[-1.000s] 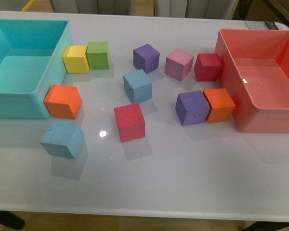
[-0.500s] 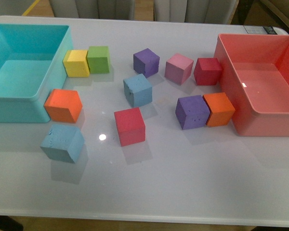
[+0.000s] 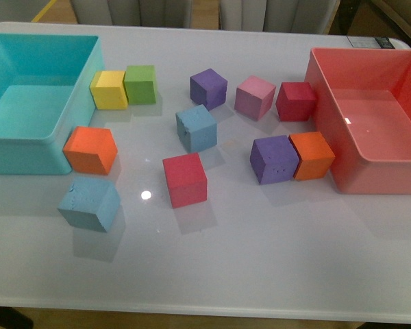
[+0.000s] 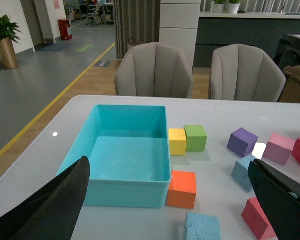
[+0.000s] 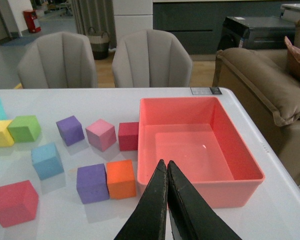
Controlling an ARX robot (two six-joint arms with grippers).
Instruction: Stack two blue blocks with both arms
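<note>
Two sky-blue blocks lie apart on the white table. One blue block [image 3: 89, 203] sits front left, near the orange cube. The other blue block [image 3: 196, 127] sits mid-table. Neither arm shows in the front view. In the left wrist view my left gripper [image 4: 167, 169] is open and empty, above the table; the near blue block [image 4: 202, 227] lies between its fingers and the second blue block [image 4: 244, 172] is beside the right-hand finger. My right gripper [image 5: 165, 163] is shut and empty, in front of the red bin, with a blue block [image 5: 46, 160] far off to its side.
A turquoise bin [image 3: 27, 147] stands at the left and a red bin [image 3: 370, 175] at the right. Yellow [image 3: 109, 90], green [image 3: 141, 84], orange [image 3: 90, 149], red [image 3: 185, 179], purple [image 3: 274, 159] and pink [image 3: 254, 96] cubes are scattered around.
The whole front view shifted a little a second ago. No cube has moved on the table.
</note>
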